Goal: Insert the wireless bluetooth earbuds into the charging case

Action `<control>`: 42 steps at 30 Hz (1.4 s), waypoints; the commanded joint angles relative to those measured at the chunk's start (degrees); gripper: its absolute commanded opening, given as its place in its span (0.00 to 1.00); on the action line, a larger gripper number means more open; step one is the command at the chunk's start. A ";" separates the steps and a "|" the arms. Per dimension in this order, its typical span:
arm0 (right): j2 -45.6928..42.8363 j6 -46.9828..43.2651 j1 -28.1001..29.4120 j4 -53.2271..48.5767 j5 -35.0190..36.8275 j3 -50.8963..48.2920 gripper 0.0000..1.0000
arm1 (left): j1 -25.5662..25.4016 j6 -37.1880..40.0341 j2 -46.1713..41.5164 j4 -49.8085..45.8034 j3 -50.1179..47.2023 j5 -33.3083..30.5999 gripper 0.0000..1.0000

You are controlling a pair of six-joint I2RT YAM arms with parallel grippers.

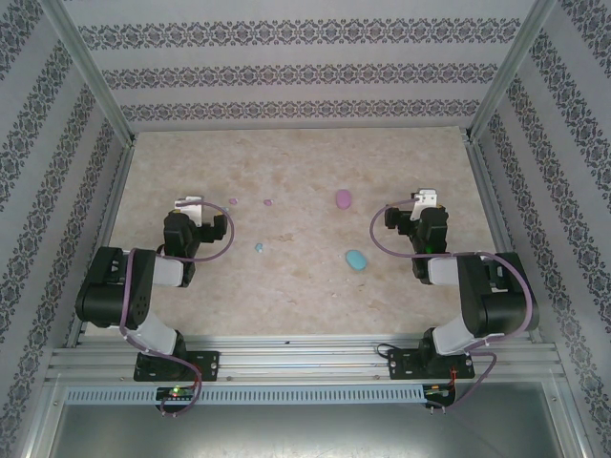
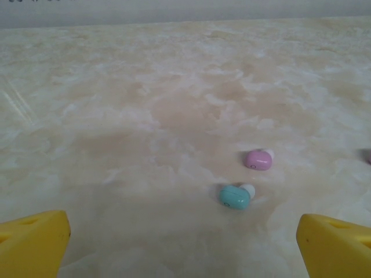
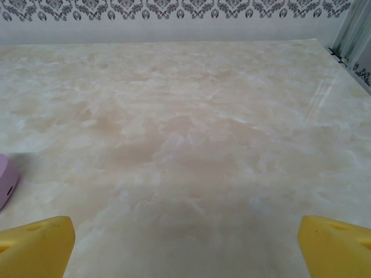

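Standing by, I saw left jaws and right jaws spread wide, empty, likely poised for a first pick. The blue earbud (image 2: 235,196) and pink earbuds (image 1: 232,201) lay loose toward the left edge of the tabletop (image 1: 286,286); pink case (image 1: 343,198) and blue case (image 1: 355,259) sat nearer its middle.

Two black robot arms with chunky rounded joints, the left arm (image 1: 129,286) and the right arm (image 1: 482,301). Each trails a looping purple cable (image 1: 229,234), carries a white wrist block (image 1: 189,202), and ends in yellow plastic fingertips (image 2: 35,243).
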 commanded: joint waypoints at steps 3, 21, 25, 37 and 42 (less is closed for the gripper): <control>-8.55 -0.61 -0.82 -13.66 -2.77 3.54 0.98 | 0.56 -0.12 -7.86 -11.27 3.42 -3.08 1.00; -22.57 9.48 22.39 -76.58 -3.44 20.15 0.90 | 0.59 -12.82 -21.81 -72.29 28.69 14.29 1.00; -17.88 8.10 23.94 -79.14 -5.75 22.54 0.90 | 0.08 -16.32 -22.88 -74.59 24.92 17.11 1.00; -1.53 5.72 28.49 -85.54 -4.44 30.18 0.89 | -12.43 -19.31 -21.78 -77.30 20.19 19.31 1.00; 3.59 3.94 31.30 -87.25 0.46 32.15 0.80 | -13.03 -20.81 -22.76 -74.00 17.79 23.14 0.99</control>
